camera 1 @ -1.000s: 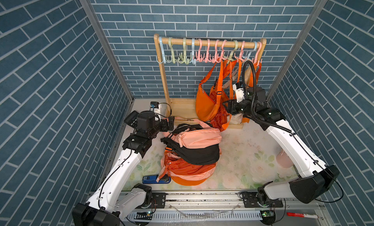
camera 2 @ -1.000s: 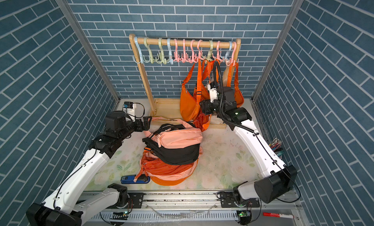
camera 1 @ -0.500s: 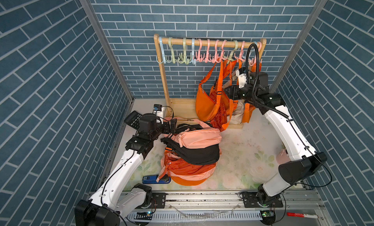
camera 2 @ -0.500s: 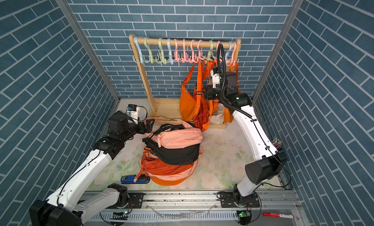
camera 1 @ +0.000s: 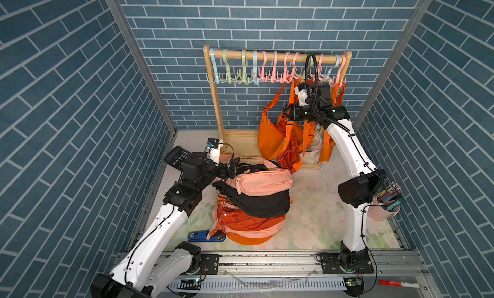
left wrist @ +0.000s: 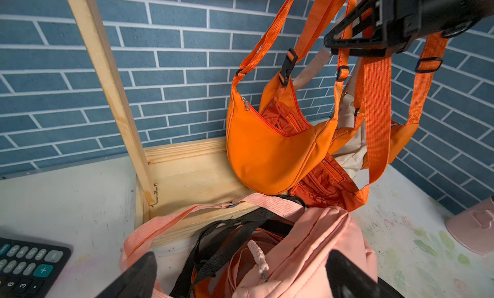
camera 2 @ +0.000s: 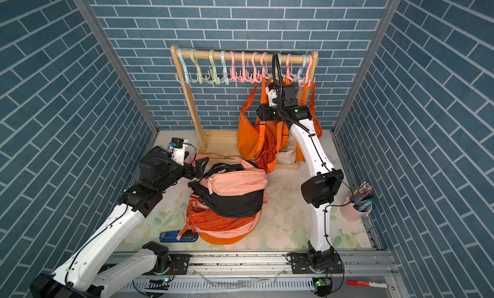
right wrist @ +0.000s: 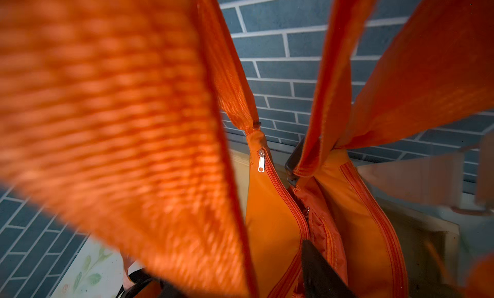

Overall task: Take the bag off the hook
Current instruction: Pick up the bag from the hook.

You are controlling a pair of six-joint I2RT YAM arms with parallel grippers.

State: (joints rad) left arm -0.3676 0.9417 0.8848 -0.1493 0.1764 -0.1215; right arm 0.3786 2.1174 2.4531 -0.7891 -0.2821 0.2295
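Both top views: orange bag (camera 1: 272,139) hung from hook (camera 1: 294,65) on rack (camera 1: 215,104); R tool (camera 1: 287,113) amid its straps (camera 1: 278,94), grip couldn't be told. L wrist: L tool (left wrist: 240,259) gaped wide above pink bag (left wrist: 307,251). R wrist: straps (right wrist: 107,109) blurred close.

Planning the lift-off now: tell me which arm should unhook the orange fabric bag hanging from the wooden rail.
Right. The right gripper is up among the orange webbing straps, below the pastel plastic hooks; the left gripper is open, low over the peach fabric bag.
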